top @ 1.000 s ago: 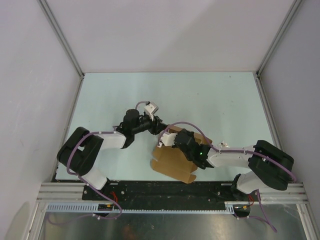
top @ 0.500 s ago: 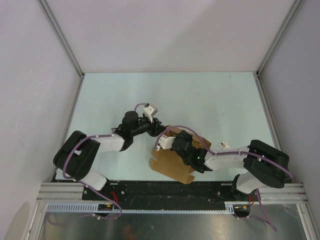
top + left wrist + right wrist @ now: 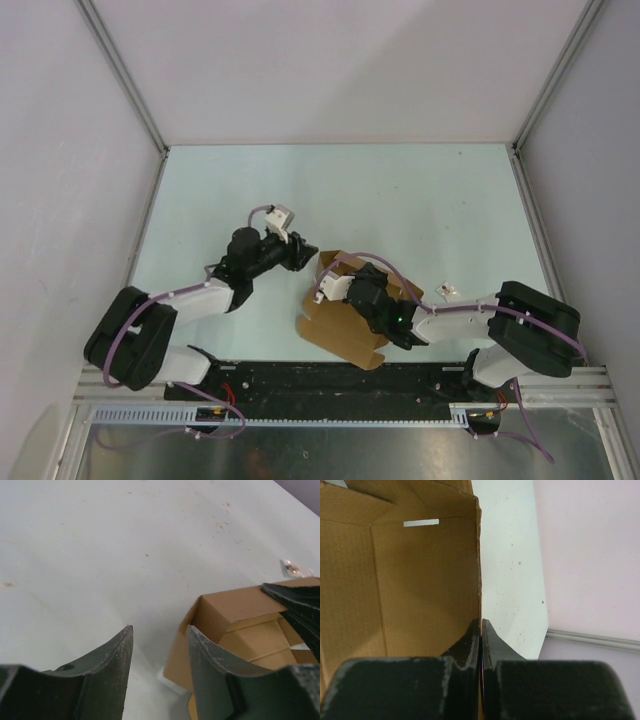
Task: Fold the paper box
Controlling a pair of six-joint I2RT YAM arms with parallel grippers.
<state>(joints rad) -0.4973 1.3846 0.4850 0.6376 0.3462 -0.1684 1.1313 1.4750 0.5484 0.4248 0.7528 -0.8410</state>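
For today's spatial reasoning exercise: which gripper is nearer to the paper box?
Right. The right gripper is clamped on a wall of the paper box; the left gripper hangs open beside the box's corner, not touching it.

Plain brown cardboard, the paper box (image 3: 340, 332) sits partly folded just below the centre of the overhead frame, with its walls raised and a flat flap spread toward the lower left. The right wrist view looks into its open, corrugated interior, where a narrow slot is cut near the top. One upright wall is clamped in the right gripper (image 3: 481, 630).
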